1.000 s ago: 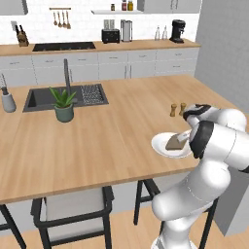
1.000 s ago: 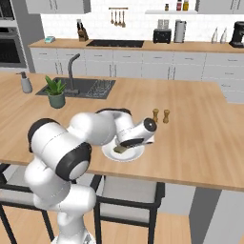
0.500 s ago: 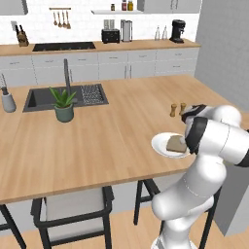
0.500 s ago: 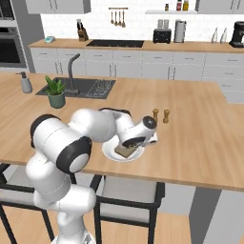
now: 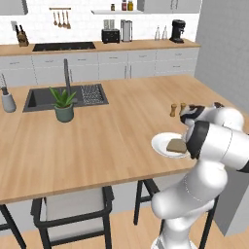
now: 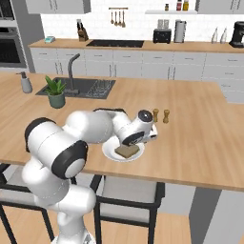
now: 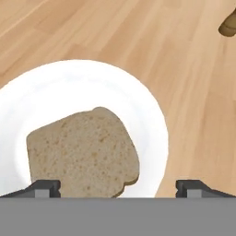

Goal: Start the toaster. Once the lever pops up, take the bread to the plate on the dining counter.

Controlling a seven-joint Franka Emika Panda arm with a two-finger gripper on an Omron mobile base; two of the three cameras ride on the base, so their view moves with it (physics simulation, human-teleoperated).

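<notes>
- The gripper [image 7: 118, 186] hangs just above the plate [image 7: 152, 115], its two fingertips [image 7: 44, 188] spread wide with nothing between them; the jaws stand fully apart, so the slice is released, not gripped.
- The bread [image 7: 83, 154] lies flat on the plate, below and ahead of the fingertips and nearer the one at the left of the hand view. It sits clear of the rim, which suggests it was let go over the plate's middle so it could not slide off.
- The plate rests on the dining counter [image 5: 97, 141] near its front edge, close to the robot's side (a spot the arm reaches easily from the base).
- Beyond the fingers, two small brown shakers [image 6: 160, 115] stand on the counter near the plate but apart from it, so they do not crowd the hand.
- The toaster [image 5: 111, 35] sits far off on the back counter, well away from the fingers.
- Judging by how things lie, the delivery step looks done; what remains is probably only lifting the hand straight up so the spread tips do not nudge the slice.
</notes>
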